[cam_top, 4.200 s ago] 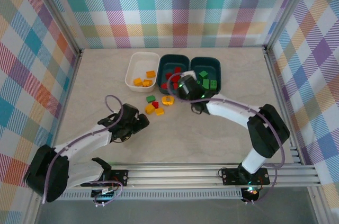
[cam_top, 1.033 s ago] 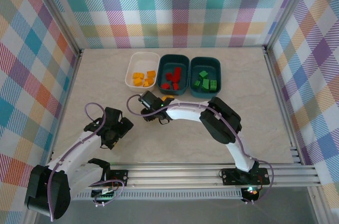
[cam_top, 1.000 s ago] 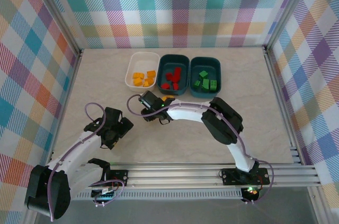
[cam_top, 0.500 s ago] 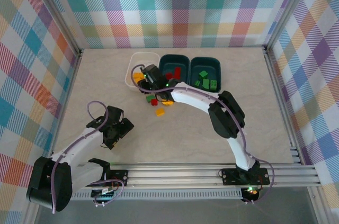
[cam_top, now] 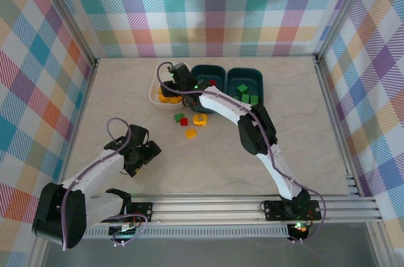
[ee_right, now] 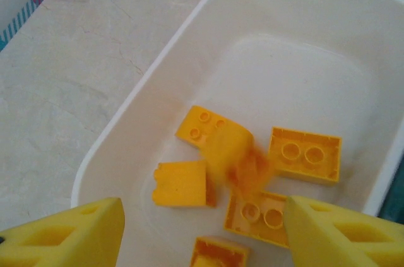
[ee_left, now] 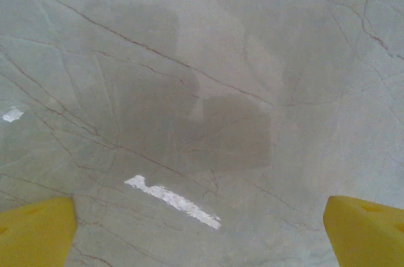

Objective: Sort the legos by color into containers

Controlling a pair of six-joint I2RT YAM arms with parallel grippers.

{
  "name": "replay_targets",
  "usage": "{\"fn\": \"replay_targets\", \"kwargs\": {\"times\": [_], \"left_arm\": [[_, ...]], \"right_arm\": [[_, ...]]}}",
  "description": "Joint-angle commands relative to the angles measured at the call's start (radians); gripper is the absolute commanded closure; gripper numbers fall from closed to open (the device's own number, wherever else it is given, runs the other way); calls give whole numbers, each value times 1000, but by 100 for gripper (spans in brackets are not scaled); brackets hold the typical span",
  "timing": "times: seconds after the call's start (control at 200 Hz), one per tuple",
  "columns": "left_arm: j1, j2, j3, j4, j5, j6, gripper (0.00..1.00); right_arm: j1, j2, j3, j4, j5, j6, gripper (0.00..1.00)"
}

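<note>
Two arms rise from the bottom edge of the overhead view. At lower left, the left arm (cam_top: 95, 169) lies bent low over the table (cam_top: 284, 128), its forearm angled toward the upper right. The left gripper (cam_top: 141, 153) hangs over bare tabletop, well apart from every brick. In the left wrist view its yellow fingers (ee_left: 35, 232) sit in the two bottom corners, spread wide, with nothing between them but the marbled surface.

Further right, at upper centre, the white tray (cam_top: 153, 93) holds the yellow bricks (cam_top: 165, 98). The right gripper (cam_top: 177, 81) hovers above it. The right arm (cam_top: 224, 101) stretches from its base at lower right in a long line up and to the left. In the right wrist view its fingers (ee_right: 69, 232) are parted and grip nothing. Below them several yellow bricks lie in the tray, and one blurred brick (ee_right: 237, 153) is falling toward them.

Just below the trays, loose on the table, lie a green brick (cam_top: 178, 116), a red brick (cam_top: 183, 122), a yellow ring (cam_top: 199, 119) and an orange brick (cam_top: 190, 133).

Right of the white tray, the middle teal tray (cam_top: 211, 69) holds red bricks (cam_top: 210, 82). The right teal tray (cam_top: 247, 74) beside it holds green bricks (cam_top: 247, 96).
</note>
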Motion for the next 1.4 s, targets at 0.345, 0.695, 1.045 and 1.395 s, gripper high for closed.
{"fn": "replay_targets", "kwargs": {"times": [0.345, 0.695, 1.045, 1.395], "left_arm": [[-71, 83, 14, 142, 45, -60, 1], [-71, -50, -65, 109, 34, -121, 1], [-70, -190, -119, 57, 5, -131, 0], [-71, -183, -140, 78, 2, -126, 0]], "right_arm": [[109, -394, -685, 163, 133, 138, 39], [111, -252, -581, 88, 86, 104, 36], [113, -144, -460, 26, 95, 90, 36], [147, -125, -471, -9, 163, 61, 45]]}}
